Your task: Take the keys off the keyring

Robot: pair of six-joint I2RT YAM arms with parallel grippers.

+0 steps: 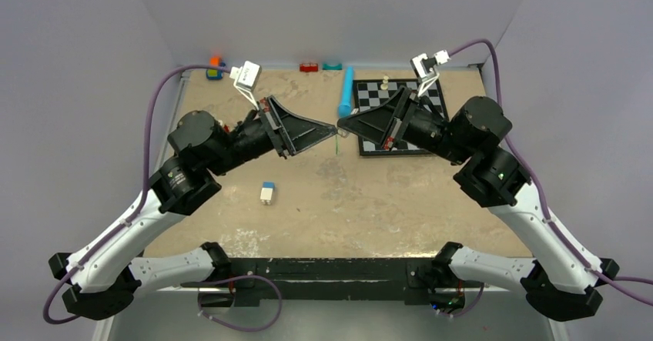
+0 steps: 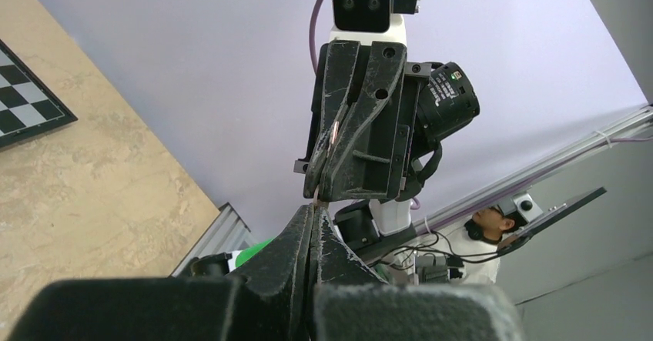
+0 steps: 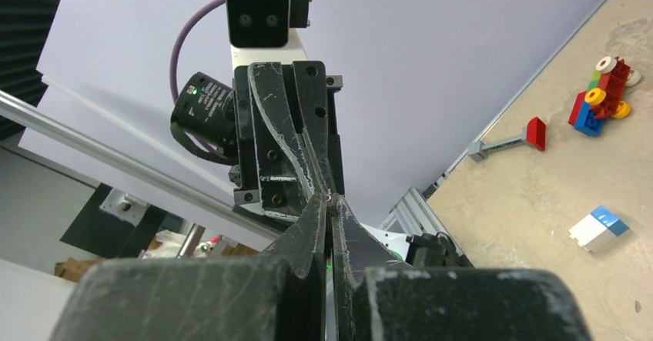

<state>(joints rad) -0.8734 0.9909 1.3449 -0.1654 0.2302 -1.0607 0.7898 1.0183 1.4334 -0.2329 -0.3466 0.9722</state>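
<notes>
Top external: left claw [image 1: 333, 131] and right claw [image 1: 341, 125] pinched shut tip-to-tip, keys [image 1: 336, 148] dangling beneath, chessboard [image 1: 428, 98] beside.

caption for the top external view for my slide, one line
Left gripper and right gripper meet tip to tip above the table, both pinching the keys, whose green sliver dangles below.

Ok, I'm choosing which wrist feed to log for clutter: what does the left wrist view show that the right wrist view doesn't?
Only the left wrist: a chessboard corner and a person beyond the table. Only the right wrist: a blue-and-white block, a brick toy and a red piece. Both: the left fingers and right fingers, shut, meeting tip to tip.
</notes>
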